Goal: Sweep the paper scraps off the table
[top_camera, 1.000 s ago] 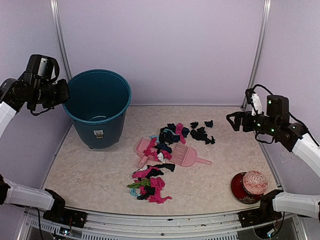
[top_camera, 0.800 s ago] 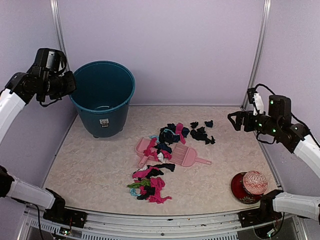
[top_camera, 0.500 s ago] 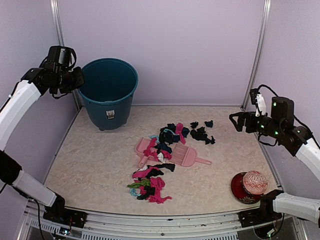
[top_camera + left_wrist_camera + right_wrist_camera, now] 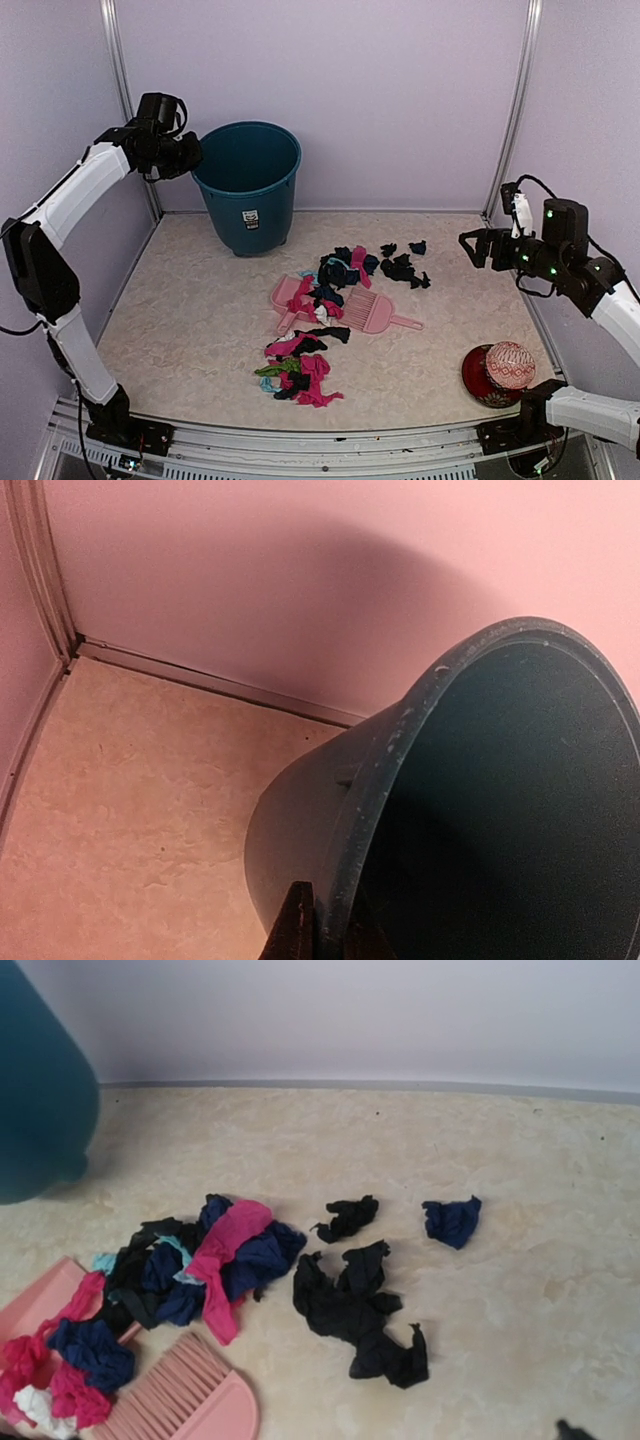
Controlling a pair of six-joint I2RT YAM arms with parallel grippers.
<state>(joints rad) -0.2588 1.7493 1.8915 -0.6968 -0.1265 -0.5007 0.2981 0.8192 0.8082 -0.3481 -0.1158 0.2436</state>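
Paper scraps clustered mid-surface, lying on and around the pink dustpan and brush, with a few black ones just right of the pile. Left gripper pinching the rim of the teal bin, back left. Right gripper spread apart, holding nothing, above the surface's right side.
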